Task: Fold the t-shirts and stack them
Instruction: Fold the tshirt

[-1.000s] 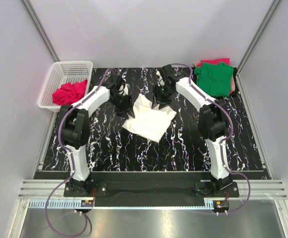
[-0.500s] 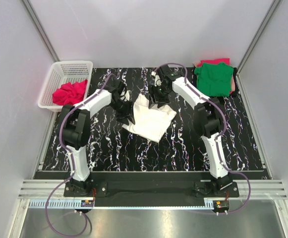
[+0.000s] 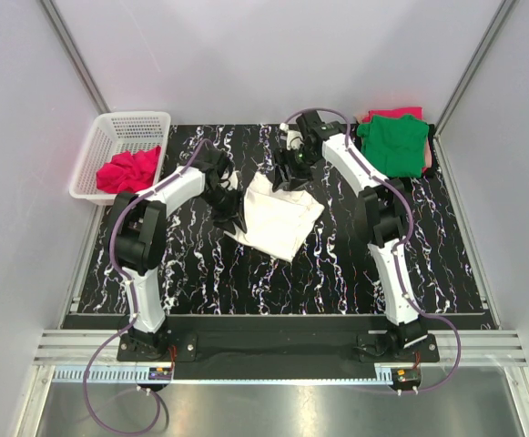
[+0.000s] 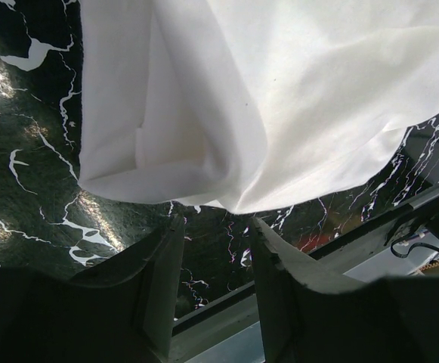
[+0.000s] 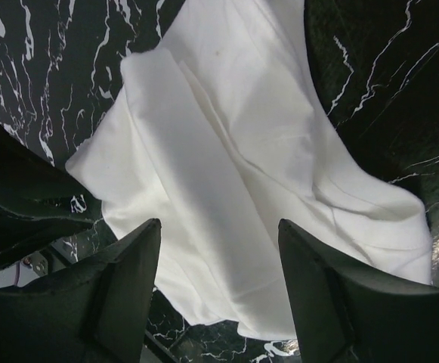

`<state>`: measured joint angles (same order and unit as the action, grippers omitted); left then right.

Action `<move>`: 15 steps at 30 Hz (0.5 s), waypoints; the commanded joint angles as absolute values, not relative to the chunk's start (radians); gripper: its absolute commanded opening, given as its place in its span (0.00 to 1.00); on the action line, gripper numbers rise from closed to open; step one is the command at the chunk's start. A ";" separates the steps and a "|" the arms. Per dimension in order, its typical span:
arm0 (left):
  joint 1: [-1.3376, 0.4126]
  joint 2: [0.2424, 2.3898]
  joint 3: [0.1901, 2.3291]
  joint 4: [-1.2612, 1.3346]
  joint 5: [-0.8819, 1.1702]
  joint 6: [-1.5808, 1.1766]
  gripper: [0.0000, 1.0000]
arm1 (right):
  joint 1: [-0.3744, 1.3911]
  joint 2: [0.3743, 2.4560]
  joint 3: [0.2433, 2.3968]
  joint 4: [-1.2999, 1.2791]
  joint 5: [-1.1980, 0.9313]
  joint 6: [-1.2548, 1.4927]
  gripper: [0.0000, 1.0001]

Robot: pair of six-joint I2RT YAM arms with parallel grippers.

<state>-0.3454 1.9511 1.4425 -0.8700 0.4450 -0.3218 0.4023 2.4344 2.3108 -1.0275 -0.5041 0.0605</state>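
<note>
Left gripper [image 4: 217, 227]: its two dark fingers [image 4: 162, 280] stand about half apart and hold nothing. Only the black table with white marble lines [image 3: 200, 264] shows between them.
Right gripper [image 5: 219, 224]: its two dark fingers [image 5: 125, 295] are spread wide and hold nothing.
White soft cotton t-shirt [image 3: 278, 214]: it lies partly folded on the table. It is right under the right gripper and just in front of the left gripper's fingertips, with its rounded edge very near them.
Why the left gripper is low: it sits close to the table at the shirt's side, likely so it can slip under the edge and pinch it.
Why the right gripper is wide: it hangs above the cloth with room on both sides, likely ready to come down on a fold.
Shape of the white shirt: one flap lies over the middle and one corner is wrinkled, so the fold looks only partly done.
Green folded cotton t-shirt [image 3: 393, 146]: it rests far off to the right gripper's right, on top of a pinkish-red cloth [image 3: 393, 113]. This looks like the stack.
Pinkish-red crumpled cotton t-shirt [image 3: 129, 169]: it sits in the white plastic basket with holes [image 3: 137, 123], well off to the left gripper's left, not folded yet.
Next job, as a guess: fold the white shirt flat, then carry it to the stack.
What could go wrong: the soft cloth may slide or open up if only one layer is pinched.
</note>
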 commanded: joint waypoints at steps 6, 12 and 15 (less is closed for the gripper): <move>-0.344 1.930 1.417 -0.851 0.445 -0.308 0.43 | 0.426 2.399 2.270 -1.062 -0.611 0.026 0.71; -0.344 1.916 1.404 -0.841 0.445 -0.322 0.43 | 0.437 2.421 2.249 -1.049 -0.626 0.029 0.71; -0.342 1.911 1.405 -0.839 0.446 -0.328 0.43 | 0.442 2.433 2.247 -1.042 -0.629 0.031 0.70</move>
<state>-0.3454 1.9511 1.4021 -0.8650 0.4438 -0.3222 0.4274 2.4344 2.2471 -1.0454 -0.5964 0.0448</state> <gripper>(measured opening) 0.430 0.706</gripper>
